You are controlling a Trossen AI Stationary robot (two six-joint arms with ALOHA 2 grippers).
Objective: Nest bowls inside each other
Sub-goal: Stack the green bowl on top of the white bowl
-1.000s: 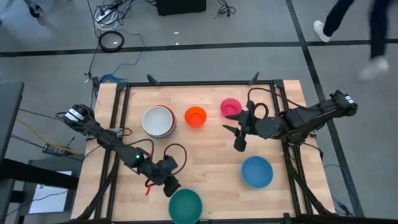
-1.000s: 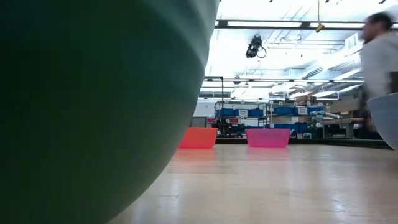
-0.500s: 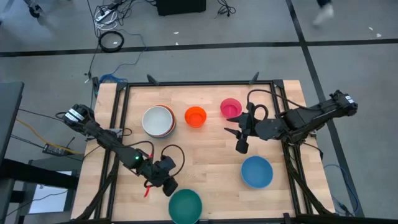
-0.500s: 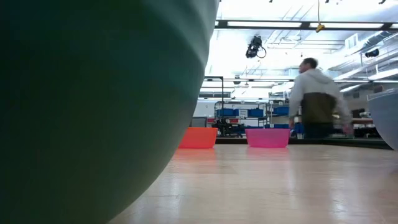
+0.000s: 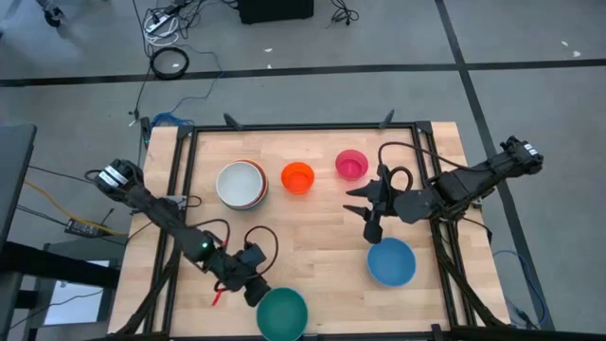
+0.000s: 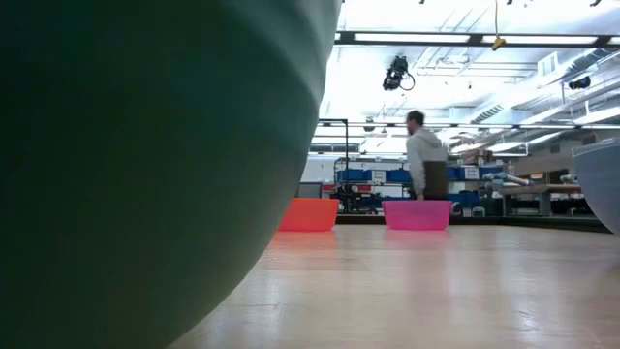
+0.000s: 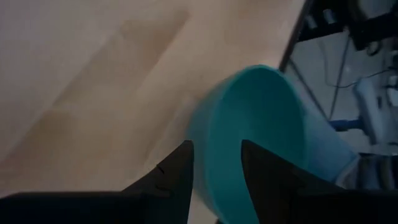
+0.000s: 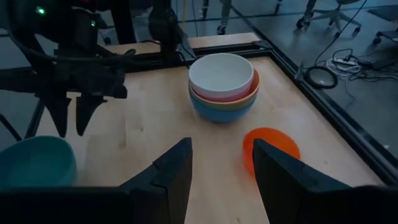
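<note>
The left gripper (image 5: 258,295) hangs low at the near edge of the bench (image 5: 312,242), its jaws parted and holding nothing. The teal bowl (image 5: 282,313) sits just ahead of them, so close that from the left wrist its rim lines up with the gap between the two fingers (image 7: 176,177); whether a finger touches the rim I cannot tell.

The right gripper (image 5: 369,210) is out over the middle of the bench, jaws also apart and empty. The blue bowl (image 5: 391,262) lies just below and beside them, nearer the front edge. Behind the jaws stands the magenta bowl (image 5: 351,164), and next to that the orange bowl (image 5: 297,177), both small and standing alone.

Farther along, well apart from both sets of jaws, is the stack (image 5: 241,185): a white bowl (image 8: 221,74) on top, with pink, orange and light blue rims showing beneath it.

From bench level the teal bowl's wall fills most of the view, with the orange and magenta bowls side by side at the far edge. A person (image 6: 423,165) stands in the room beyond.
</note>
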